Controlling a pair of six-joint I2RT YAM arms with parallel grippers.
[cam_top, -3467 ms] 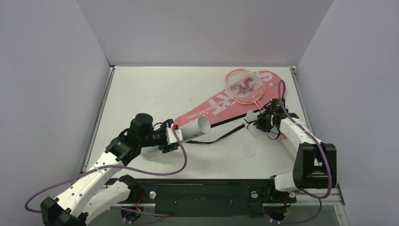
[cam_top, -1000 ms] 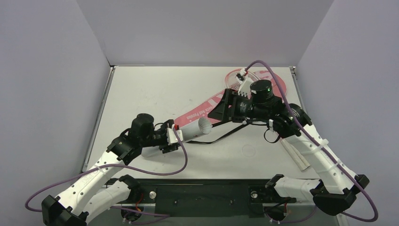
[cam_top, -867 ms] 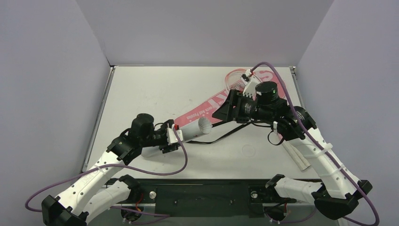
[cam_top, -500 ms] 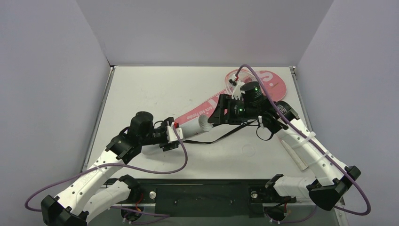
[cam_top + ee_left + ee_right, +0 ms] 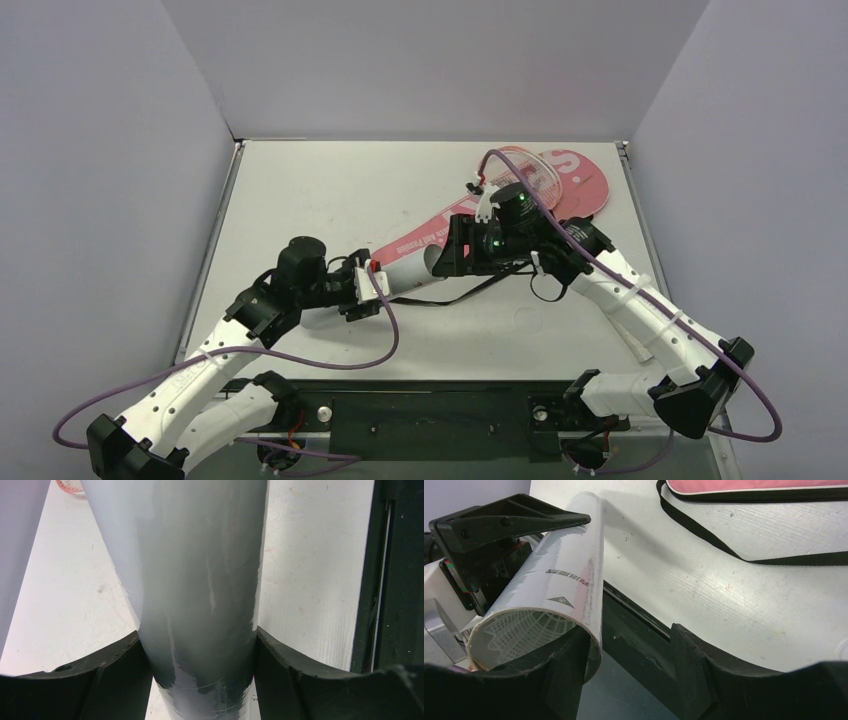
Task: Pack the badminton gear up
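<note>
My left gripper (image 5: 368,285) is shut on the long white tube (image 5: 402,272) and holds it tilted above the table; in the left wrist view the tube (image 5: 200,580) fills the space between the fingers (image 5: 280,680). My right gripper (image 5: 447,250) is open at the tube's open mouth (image 5: 531,625). Its left finger (image 5: 566,672) lies against the rim, with nothing between the jaws. A white shuttlecock (image 5: 519,630) sits inside the tube. The pink "SPORT" cover (image 5: 575,175) lies at the far right with a pink racket (image 5: 540,172) on it. Its black strap (image 5: 724,545) trails across the table.
A white bar-shaped thing (image 5: 640,338) lies near the right edge by the right arm. A faint round disc (image 5: 527,320) lies on the table in front. The black base rail (image 5: 430,410) runs along the near edge. Grey walls enclose the table.
My right arm has swung from the cover's side leftward and risen, bringing its gripper to the tube's mouth. My left arm still holds the tube, shifted only slightly.
</note>
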